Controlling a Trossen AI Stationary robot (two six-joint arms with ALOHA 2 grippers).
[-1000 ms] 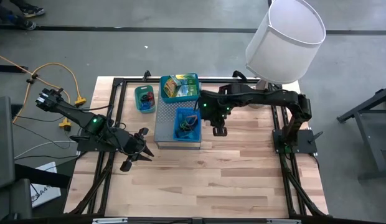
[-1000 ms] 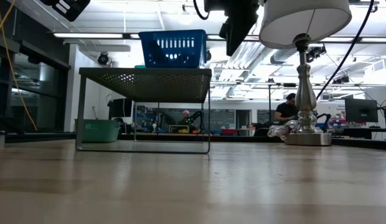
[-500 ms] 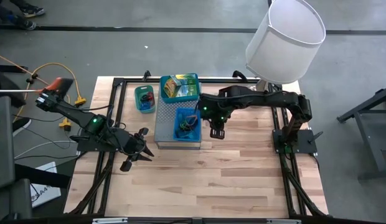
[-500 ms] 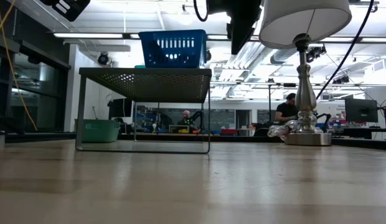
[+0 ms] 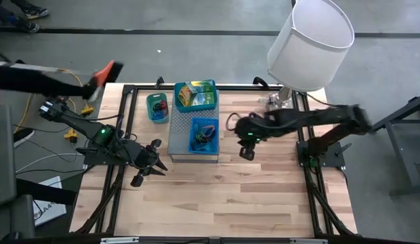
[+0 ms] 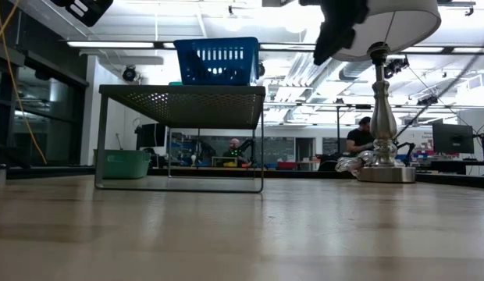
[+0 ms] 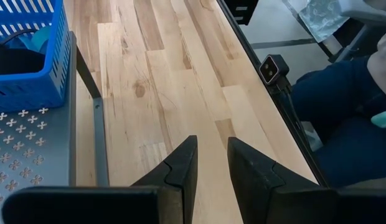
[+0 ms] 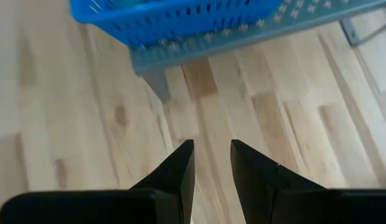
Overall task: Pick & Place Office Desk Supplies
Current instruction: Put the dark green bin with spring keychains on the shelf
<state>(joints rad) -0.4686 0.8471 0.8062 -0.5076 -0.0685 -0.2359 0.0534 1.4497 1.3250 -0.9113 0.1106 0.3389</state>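
Observation:
The office desk supplies sit in containers. Dark and coloured small items lie in a blue basket (image 5: 204, 134) on a grey perforated riser (image 5: 186, 139). Yellow-green packets (image 5: 192, 91) fill a teal basket behind it, and a small green tub (image 5: 157, 107) stands to its left. My right gripper (image 5: 246, 154) hangs above the bare wood to the right of the riser, pointing steeply down, its fingers (image 8: 180, 163) a narrow gap apart with nothing between them. My left gripper (image 5: 158, 167) waits left of the riser, also narrowly open and holding nothing (image 7: 210, 146).
A lamp with a white shade (image 5: 310, 42) stands at the far right corner, its base (image 6: 385, 173) on the table. A person's leg with an orange-red item by it reaches in beyond the far left corner. Bare wood (image 5: 223, 196) spreads across the near half.
My right gripper has swung away from the blue basket toward the table's right edge, rolling about its own axis. Its finger gap looks the same. The person's leg with the orange-red item by it has come closer to the table's far left corner.

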